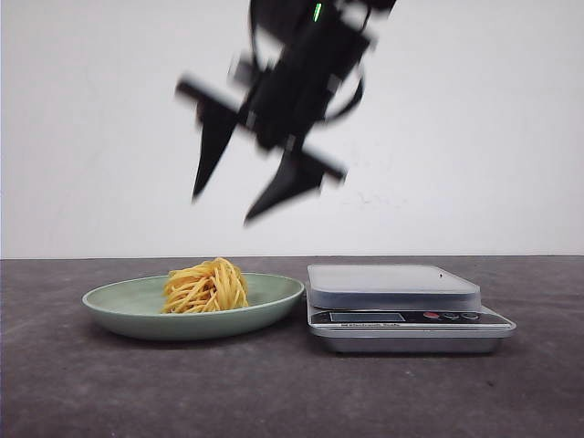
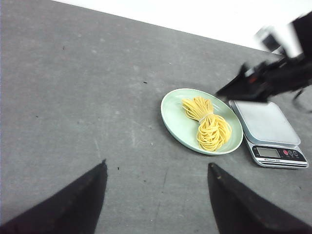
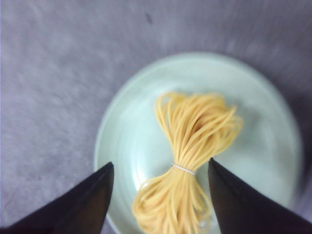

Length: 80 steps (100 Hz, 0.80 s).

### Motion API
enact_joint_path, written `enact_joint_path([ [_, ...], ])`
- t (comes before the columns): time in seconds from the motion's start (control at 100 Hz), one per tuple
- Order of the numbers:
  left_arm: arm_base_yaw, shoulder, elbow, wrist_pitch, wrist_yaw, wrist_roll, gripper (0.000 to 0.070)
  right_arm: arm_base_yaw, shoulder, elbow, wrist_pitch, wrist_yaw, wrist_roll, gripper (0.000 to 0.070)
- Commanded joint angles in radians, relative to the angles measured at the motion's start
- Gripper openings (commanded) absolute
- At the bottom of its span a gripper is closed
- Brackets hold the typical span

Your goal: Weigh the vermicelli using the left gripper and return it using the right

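Overhead, the right gripper [image 1: 233, 208] hangs in the air with its two black pointed fingers [image 1: 212, 151] spread wide and nothing between them; it is blurred in the front view. Directly below it lies the vermicelli [image 1: 206, 286], a rounded nest of thin yellow-orange strands cinched at its middle by a thin pale band, resting in the shallow pale green round plate [image 1: 119, 306]. From the right wrist camera the bundle [image 3: 191, 151] sits between and beneath the two dark fingertips, not touched by either, with the plate's rim [image 3: 105, 131] around it.

Off to one side of this gripper, just beside the plate, stands the small silver digital kitchen scale [image 1: 401, 306] with a flat grey platform, a dark display strip and red buttons on its front; nothing lies on its platform.

Further away, the left gripper [image 2: 156, 192] is also parted wide and holds nothing, above the dark grey matte tabletop [image 2: 73, 97]. Plate [image 2: 175, 119], noodle nest [image 2: 209, 126] and scale [image 2: 273, 131] all lie well ahead of its fingertips
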Motion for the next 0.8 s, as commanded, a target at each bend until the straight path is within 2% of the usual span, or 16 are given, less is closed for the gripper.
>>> enact_joint_path([
  [0.0,-0.002,0.001,0.009,0.010,-0.002,0.018,0.0383,-0.003,-0.069,0.029,-0.037,0.040,-0.102,0.0380],
  [0.16,-0.002,0.001,0.009,0.010,-0.002,0.018,0.0383,-0.014,-0.289,0.029,-0.172,0.171,-0.233,0.0380],
  [0.33,-0.002,0.001,0.009,0.011,-0.002,0.018,0.0383,-0.012,-0.526,0.029,-0.315,0.259,-0.293,0.0380],
  [0.59,-0.002,0.001,0.008,0.020,-0.006,0.019,0.0382,0.049,-0.783,0.014,-0.541,0.439,-0.292,0.0379],
  [0.79,-0.002,0.001,0.008,0.034,-0.008,0.019,0.0382,0.153,-0.949,-0.095,-0.562,0.542,-0.221,0.0379],
])
